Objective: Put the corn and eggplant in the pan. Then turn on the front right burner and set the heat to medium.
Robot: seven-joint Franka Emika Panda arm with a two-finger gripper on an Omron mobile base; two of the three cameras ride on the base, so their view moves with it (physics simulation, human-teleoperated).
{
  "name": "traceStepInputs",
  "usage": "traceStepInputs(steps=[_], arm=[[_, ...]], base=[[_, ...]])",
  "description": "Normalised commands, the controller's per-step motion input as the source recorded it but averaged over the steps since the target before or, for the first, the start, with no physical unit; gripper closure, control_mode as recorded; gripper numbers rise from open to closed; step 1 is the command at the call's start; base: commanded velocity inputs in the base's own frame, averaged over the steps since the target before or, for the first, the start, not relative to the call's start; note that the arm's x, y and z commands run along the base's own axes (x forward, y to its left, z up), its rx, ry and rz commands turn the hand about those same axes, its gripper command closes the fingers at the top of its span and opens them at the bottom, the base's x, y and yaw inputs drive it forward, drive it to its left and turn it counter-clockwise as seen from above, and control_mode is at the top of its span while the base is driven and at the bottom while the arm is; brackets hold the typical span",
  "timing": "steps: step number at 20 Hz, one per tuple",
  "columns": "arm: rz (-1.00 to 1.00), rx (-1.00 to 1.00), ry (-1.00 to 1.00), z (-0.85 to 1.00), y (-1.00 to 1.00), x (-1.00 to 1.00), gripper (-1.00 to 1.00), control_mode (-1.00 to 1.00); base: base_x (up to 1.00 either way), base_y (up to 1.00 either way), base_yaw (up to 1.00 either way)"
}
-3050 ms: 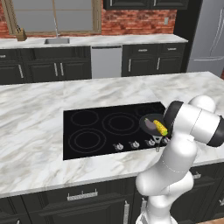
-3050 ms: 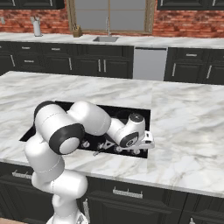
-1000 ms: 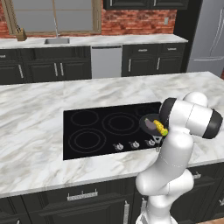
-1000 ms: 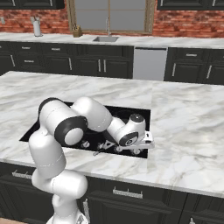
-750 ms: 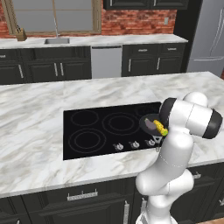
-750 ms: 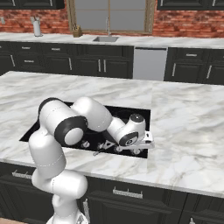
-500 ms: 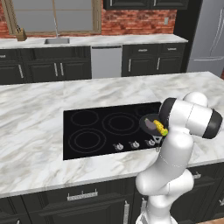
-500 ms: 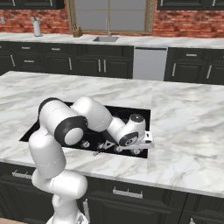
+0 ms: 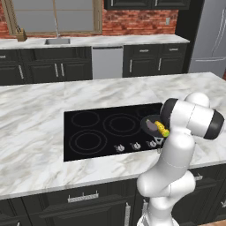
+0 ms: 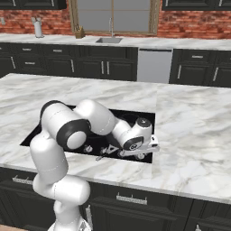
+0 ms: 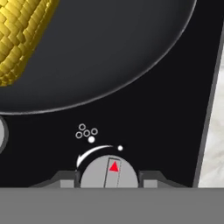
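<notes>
yellow corn [image 11: 22, 35] lies inside the dark grey pan [image 11: 122, 48] on the black cooktop [image 9: 110, 130], seen close from the hand camera, so that part of the loading looks done. the eggplant may be the dark shape beside the cob in the pan from the left base camera, but the arm hides too much to be sure. the gripper [image 11: 108, 180] sits low at the stove's front edge, its two dark tips pressed against either side of the round grey burner knob [image 11: 109, 173], pinching it. the knob's red marker [image 11: 114, 166] points up toward a curved white arrow and a small burner diagram printed on the glass. what appears left is the turn itself: rotating this knob to bring the front right burner to medium heat.
</notes>
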Motion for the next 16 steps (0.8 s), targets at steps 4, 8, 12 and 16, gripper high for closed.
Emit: traceStepInputs(steps=[4,8,12,16], arm=[[0.25,0.01,0.0,-0.06,0.0,0.0,1.0,-1.0],[0.25,0.0,0.0,-0.04,0.0,0.0,1.0,-1.0],[0.23,0.0,0.01,-0.02,0.0,0.0,1.0,-1.0],[0.23,0.0,0.0,0.0,0.0,0.0,1.0,-1.0]], base=[[0.0,0.0,0.0],[0.0,0.0,0.0],[0.0,0.0,0.0],[0.0,0.0,0.0]])
